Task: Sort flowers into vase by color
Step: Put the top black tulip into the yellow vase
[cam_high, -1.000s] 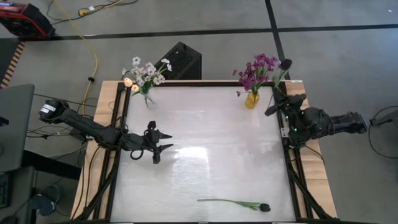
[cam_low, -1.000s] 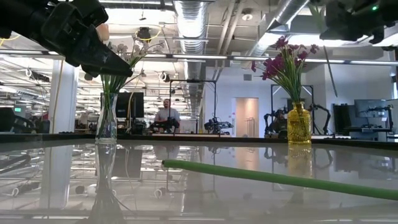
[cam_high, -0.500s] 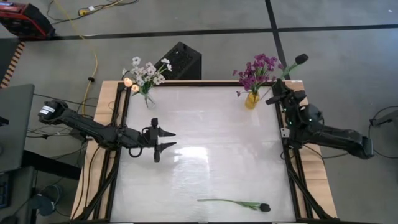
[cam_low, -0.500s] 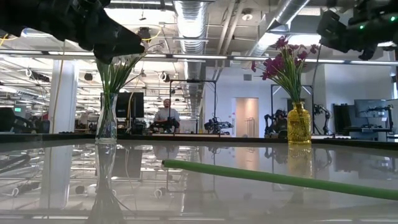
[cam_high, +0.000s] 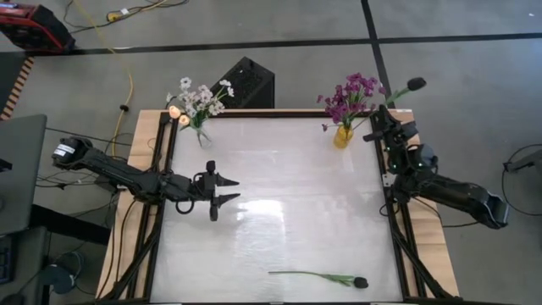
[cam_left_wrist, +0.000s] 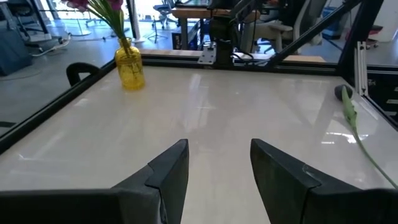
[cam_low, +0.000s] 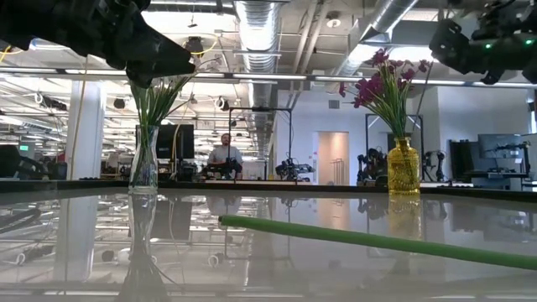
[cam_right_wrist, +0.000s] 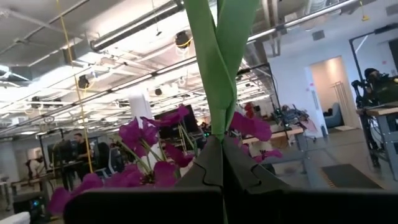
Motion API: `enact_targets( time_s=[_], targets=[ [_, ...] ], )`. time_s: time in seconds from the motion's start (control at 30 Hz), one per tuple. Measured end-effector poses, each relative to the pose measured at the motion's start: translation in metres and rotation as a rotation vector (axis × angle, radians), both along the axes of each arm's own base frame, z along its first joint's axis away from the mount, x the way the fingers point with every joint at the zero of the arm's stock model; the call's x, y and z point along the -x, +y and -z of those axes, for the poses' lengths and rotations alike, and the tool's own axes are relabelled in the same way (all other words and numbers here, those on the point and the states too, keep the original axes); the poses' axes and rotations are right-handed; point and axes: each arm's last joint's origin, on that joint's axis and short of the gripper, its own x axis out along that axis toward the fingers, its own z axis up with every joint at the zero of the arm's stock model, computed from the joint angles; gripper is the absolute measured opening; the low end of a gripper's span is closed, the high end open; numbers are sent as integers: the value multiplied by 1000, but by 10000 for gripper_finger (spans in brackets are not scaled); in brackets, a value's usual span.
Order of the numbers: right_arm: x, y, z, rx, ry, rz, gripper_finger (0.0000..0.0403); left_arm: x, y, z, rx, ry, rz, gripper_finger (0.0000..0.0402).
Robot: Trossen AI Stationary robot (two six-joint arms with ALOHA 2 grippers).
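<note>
My right gripper stands by the table's far right corner, just right of the yellow vase of purple flowers. It is shut on a green-stemmed flower whose dark bud sticks out past the table's far edge. A second dark-budded flower lies flat on the table near the front edge. At the far left, white and peach flowers stand in a clear vase. My left gripper hovers open over the table's left side, with nothing between its fingers. My right gripper pinches the flower's green stem and a leaf between its two fingers. The fingers slant upward toward the far edge and lie across the stem. The flower is lifted clear, and its bud end rises beyond the fingertips, tilted to the right.
Black rails frame the white tabletop on both sides. A black box sits on the floor beyond the far edge. The middle of the table is bare. A person shows far back in the room.
My right arm has swung round, so its gripper now points up and toward the far edge. The held flower has tipped with it, and its bud has gone right, out past the table's far right corner. My left gripper has tipped up a little and stays open.
</note>
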Motion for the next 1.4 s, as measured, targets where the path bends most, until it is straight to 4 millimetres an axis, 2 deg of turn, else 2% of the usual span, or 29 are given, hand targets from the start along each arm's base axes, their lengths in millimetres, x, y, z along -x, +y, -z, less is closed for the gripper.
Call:
enact_targets(
  time_s=[0.9,1.4],
  targets=[
    [-16,-14,5,2,48,44,16,0,0,0,16,-3,-14,162],
    [-28,-22,18,-76,113,25,16,0,2,0,11,-1,-5,162]
  ],
)
